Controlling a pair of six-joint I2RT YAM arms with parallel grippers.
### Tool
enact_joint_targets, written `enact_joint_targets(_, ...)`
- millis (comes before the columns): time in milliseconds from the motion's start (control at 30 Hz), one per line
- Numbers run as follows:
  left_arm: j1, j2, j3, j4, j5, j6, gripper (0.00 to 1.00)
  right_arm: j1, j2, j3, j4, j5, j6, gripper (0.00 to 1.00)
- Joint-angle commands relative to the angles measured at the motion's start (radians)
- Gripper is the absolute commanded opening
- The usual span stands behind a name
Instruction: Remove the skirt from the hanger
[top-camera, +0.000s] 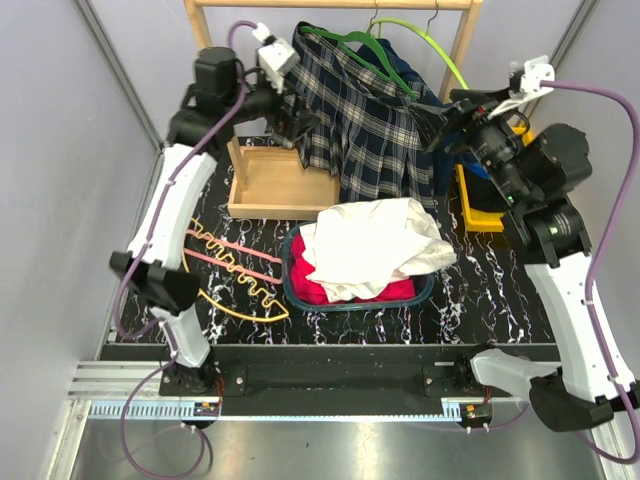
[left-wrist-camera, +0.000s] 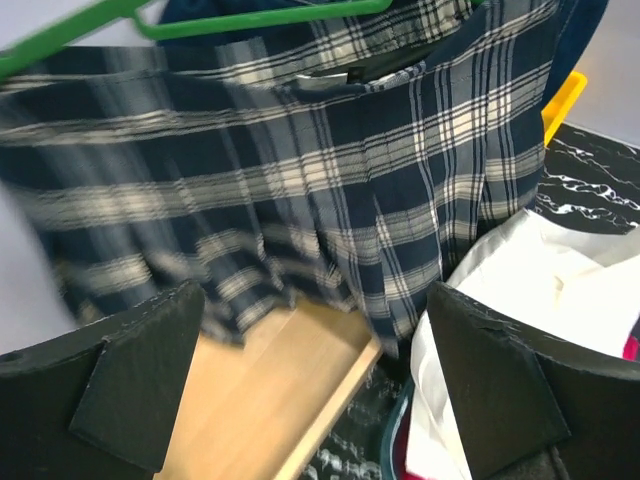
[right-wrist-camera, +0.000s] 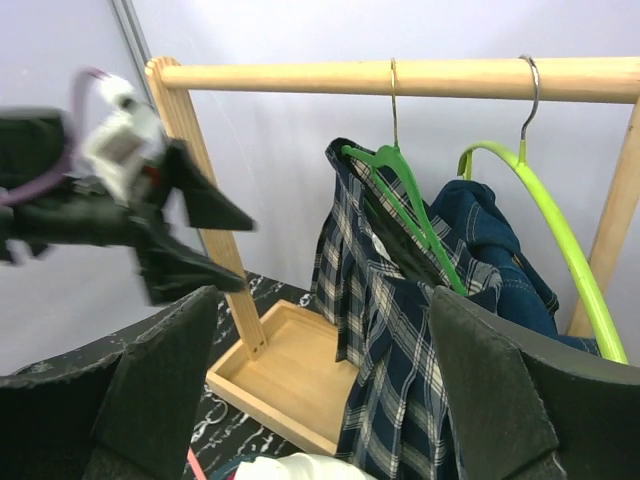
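Observation:
The plaid skirt (top-camera: 365, 125) hangs on the dark green hanger (top-camera: 350, 42), which is hooked on the wooden rail (right-wrist-camera: 400, 75). My left gripper (top-camera: 303, 128) is open at the skirt's left edge with nothing between its fingers. In the left wrist view the skirt (left-wrist-camera: 330, 170) fills the space beyond the left gripper (left-wrist-camera: 315, 300), under the hanger (left-wrist-camera: 250, 18). My right gripper (top-camera: 442, 120) is open to the right of the skirt and holds nothing. The right wrist view shows the skirt (right-wrist-camera: 400, 350) and hanger (right-wrist-camera: 405, 195) beyond the right gripper (right-wrist-camera: 322, 300), with the left gripper (right-wrist-camera: 248, 255) at left.
A lime-green hanger (right-wrist-camera: 540, 210) carries a denim garment (right-wrist-camera: 500, 240) beside the skirt. The rack stands in a wooden tray (top-camera: 270, 190). A teal basket (top-camera: 290, 275) holds white cloth (top-camera: 370, 245) over a red garment (top-camera: 385, 292). Pink and yellow hangers (top-camera: 235, 268) lie left; a yellow bin (top-camera: 478, 212) stands right.

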Motion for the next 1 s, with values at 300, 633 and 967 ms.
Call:
enact_joint_targets(300, -0.042, 0.227, 0.075, 0.768, 0.068, -0.121, 0.99, 0.000, -0.071, -0.029, -0.050, 0.019, 0.084, 0.90)
enact_joint_targets(633, -0.136, 0.231, 0.000, 0.833, 0.092, 0.083, 0.99, 0.000, -0.085, -0.048, -0.058, 0.033, 0.094, 0.89)
enact_joint_targets(967, -0.232, 0.291, 0.118, 0.785, -0.041, -0.146, 0.99, 0.000, -0.152, -0.069, -0.107, 0.063, 0.069, 0.89)
